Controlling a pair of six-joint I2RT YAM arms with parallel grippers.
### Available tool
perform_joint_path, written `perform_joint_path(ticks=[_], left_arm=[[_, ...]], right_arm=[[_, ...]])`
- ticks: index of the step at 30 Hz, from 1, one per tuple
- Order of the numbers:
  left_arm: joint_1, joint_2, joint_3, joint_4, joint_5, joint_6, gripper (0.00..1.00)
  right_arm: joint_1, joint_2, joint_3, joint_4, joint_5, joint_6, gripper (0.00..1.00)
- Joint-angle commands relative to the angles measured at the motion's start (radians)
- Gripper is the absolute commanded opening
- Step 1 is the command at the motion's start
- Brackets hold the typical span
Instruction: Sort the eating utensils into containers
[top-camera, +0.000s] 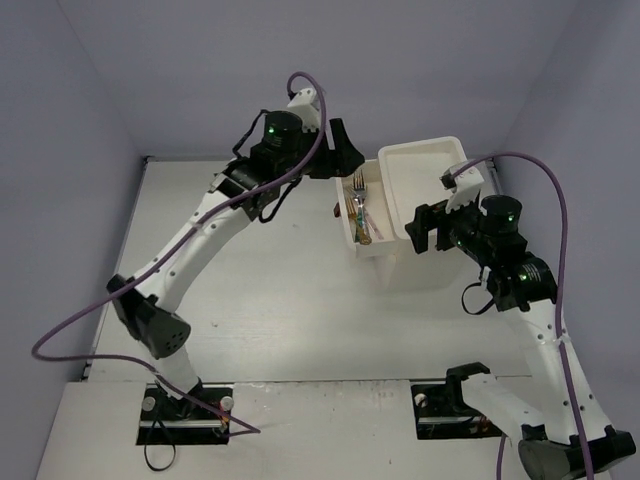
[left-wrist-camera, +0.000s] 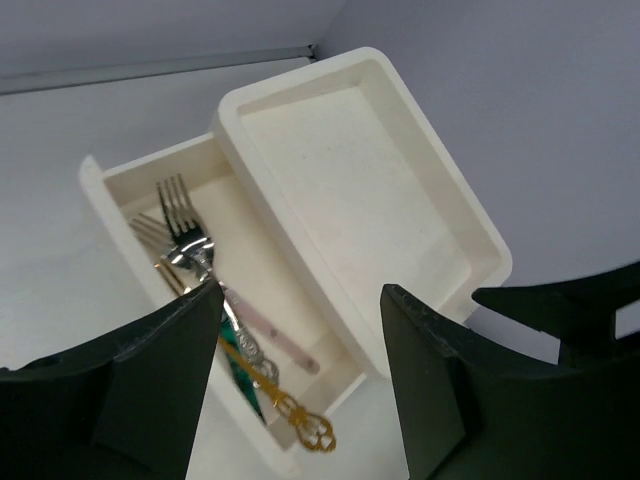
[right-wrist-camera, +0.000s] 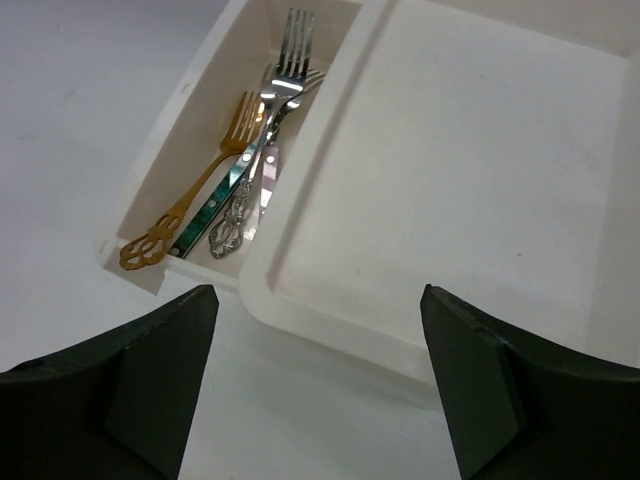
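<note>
Eating utensils (top-camera: 360, 210) lie in the open white drawer (top-camera: 347, 228), near the upper middle of the top view.

A silver fork (right-wrist-camera: 290, 45), a gold fork (right-wrist-camera: 225, 135) and a piece with a teal handle (right-wrist-camera: 215, 205) lie close together along the drawer, touching, with their prongs toward the top of the right wrist view. The drawer sticks out to the left from under a bigger white tray (top-camera: 425, 155), which stands on the desk (top-camera: 250, 300). The left end effector (top-camera: 343, 150) is just up and left of the drawer in the top view, with its fingers partly open and holding nothing. The right end effector (top-camera: 425, 228) is at the tray's lower right side. It is spread wide, and nothing is in it.
</note>
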Motion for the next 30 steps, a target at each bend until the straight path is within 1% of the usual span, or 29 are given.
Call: perform_joint_path(ticks=[1, 4, 7, 10, 12, 14, 15, 19, 25, 30], left_arm=[[0.014, -0.191, -0.085, -0.070, -0.079, 0.150, 0.61], [0.049, -0.279, -0.272, -0.078, -0.066, 0.156, 0.61], [0.102, -0.388, -0.440, -0.082, -0.045, 0.156, 0.61], [0.143, -0.462, -0.592, -0.097, -0.048, 0.156, 0.61], [0.176, -0.517, -0.654, -0.112, -0.046, 0.157, 0.61], [0.201, -0.558, -0.710, -0.122, -0.045, 0.160, 0.61], [0.211, -0.576, -0.735, -0.125, -0.044, 0.163, 0.61], [0.232, -0.607, -0.776, -0.135, -0.034, 0.170, 0.61], [0.235, -0.608, -0.786, -0.140, -0.030, 0.175, 0.61], [0.235, -0.602, -0.790, -0.141, -0.025, 0.176, 0.61]], right_arm=[[0.041, 0.065, 0.055, 0.052, -0.125, -0.010, 0.75], [0.096, 0.100, 0.072, 0.049, -0.144, -0.014, 0.65], [0.139, 0.133, 0.080, 0.047, -0.169, -0.019, 0.59], [0.173, 0.164, 0.084, 0.047, -0.172, -0.014, 0.54], [0.197, 0.174, 0.082, 0.046, -0.157, -0.015, 0.51], [0.211, 0.181, 0.081, 0.047, -0.142, -0.017, 0.44], [0.214, 0.187, 0.080, 0.047, -0.136, -0.018, 0.42], [0.231, 0.209, 0.081, 0.047, -0.131, -0.022, 0.33], [0.266, 0.227, 0.076, 0.047, -0.117, -0.020, 0.29], [0.281, 0.235, 0.067, 0.047, -0.099, -0.020, 0.28]])
